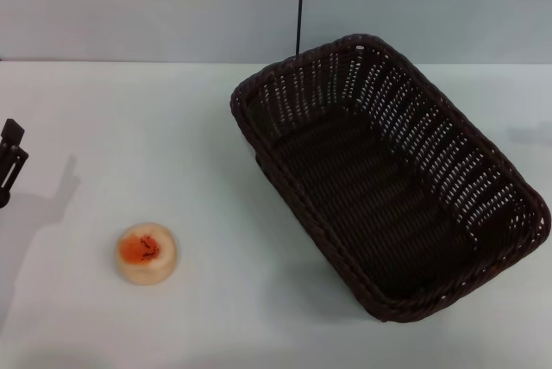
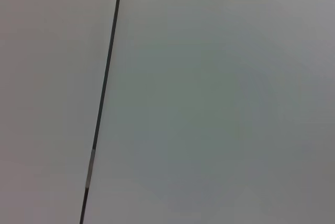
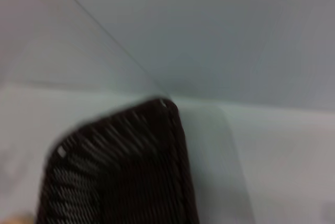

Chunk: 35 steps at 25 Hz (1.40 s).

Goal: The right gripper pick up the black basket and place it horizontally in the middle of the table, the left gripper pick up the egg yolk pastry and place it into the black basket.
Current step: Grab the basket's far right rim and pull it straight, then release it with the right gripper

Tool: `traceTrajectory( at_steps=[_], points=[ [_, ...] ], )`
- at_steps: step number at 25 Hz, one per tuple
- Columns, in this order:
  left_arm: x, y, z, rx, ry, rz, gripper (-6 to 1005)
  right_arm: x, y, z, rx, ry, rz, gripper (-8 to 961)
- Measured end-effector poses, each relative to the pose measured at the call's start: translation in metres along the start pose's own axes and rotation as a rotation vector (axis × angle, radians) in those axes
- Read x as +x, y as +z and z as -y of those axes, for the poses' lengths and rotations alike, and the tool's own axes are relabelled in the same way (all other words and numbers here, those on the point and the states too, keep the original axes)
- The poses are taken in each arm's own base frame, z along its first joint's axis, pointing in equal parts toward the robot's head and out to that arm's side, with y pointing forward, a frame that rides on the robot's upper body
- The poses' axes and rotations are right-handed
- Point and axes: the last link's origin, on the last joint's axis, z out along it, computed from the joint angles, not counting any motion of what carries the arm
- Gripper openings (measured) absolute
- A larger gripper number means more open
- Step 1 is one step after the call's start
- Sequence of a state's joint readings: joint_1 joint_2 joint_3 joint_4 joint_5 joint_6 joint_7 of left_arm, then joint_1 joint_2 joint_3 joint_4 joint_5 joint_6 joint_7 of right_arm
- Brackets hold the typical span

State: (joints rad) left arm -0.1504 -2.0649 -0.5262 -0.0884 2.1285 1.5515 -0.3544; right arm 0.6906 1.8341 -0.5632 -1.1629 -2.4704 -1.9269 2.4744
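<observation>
The black basket (image 1: pixel 412 121) is a large dark woven wicker basket. It sits empty on the right half of the white table (image 1: pixel 172 136), turned at a diagonal. One of its corners fills the lower part of the right wrist view (image 3: pixel 120 171). The egg yolk pastry (image 1: pixel 147 253), pale cream with an orange-red centre, lies on the table at the front left, well apart from the basket. The left gripper (image 1: pixel 10 160) shows only as a black piece at the far left edge, above and left of the pastry. The right gripper is out of view.
A pale wall stands behind the table, with a thin dark vertical seam (image 1: pixel 300 7) above the basket's far corner. The left wrist view shows only that wall and its seam (image 2: pixel 104 88). The left arm's shadow falls on the table at the left.
</observation>
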Motion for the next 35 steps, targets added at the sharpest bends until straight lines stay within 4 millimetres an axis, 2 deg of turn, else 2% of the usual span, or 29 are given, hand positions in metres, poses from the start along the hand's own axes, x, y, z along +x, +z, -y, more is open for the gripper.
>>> traceTrajectory(
  at_steps=[3, 5, 6, 9, 10, 11, 15, 19, 20, 30, 35],
  points=[
    [0.000, 0.000, -0.001, -0.001, -0.002, 0.001, 827, -0.007, 0.010, -0.004, 0.027, -0.017, -0.063, 627],
    [-0.001, -0.002, -0.002, -0.002, -0.005, 0.005, 827, -0.016, 0.032, -0.012, 0.064, -0.058, -0.149, 623],
    [-0.001, -0.002, -0.002, -0.002, -0.005, 0.005, 827, -0.016, 0.032, -0.012, 0.064, -0.058, -0.149, 622],
    [-0.002, -0.004, -0.003, -0.001, -0.008, 0.008, 827, -0.021, 0.055, -0.022, 0.078, -0.103, -0.180, 617],
    [-0.002, -0.004, -0.004, -0.001, -0.013, 0.008, 827, -0.023, 0.069, -0.027, 0.085, -0.129, -0.188, 615],
    [-0.002, -0.004, -0.004, -0.001, -0.013, 0.008, 827, -0.023, 0.069, -0.027, 0.085, -0.129, -0.188, 614],
    [-0.003, -0.007, -0.007, 0.000, -0.029, 0.006, 827, -0.022, 0.099, -0.035, 0.074, -0.150, -0.186, 608],
    [-0.003, -0.006, -0.010, -0.007, -0.036, 0.003, 827, -0.019, 0.114, -0.037, 0.059, -0.146, -0.191, 601],
    [-0.004, -0.006, -0.011, -0.010, -0.041, 0.003, 827, -0.016, 0.124, -0.037, 0.049, -0.142, -0.183, 600],
    [-0.004, -0.007, -0.014, -0.017, -0.049, 0.000, 827, -0.008, 0.156, -0.039, 0.021, -0.131, -0.155, 584],
    [-0.004, -0.009, -0.014, -0.013, -0.051, 0.004, 827, -0.008, 0.160, -0.039, 0.024, -0.131, -0.150, 576]
  ],
)
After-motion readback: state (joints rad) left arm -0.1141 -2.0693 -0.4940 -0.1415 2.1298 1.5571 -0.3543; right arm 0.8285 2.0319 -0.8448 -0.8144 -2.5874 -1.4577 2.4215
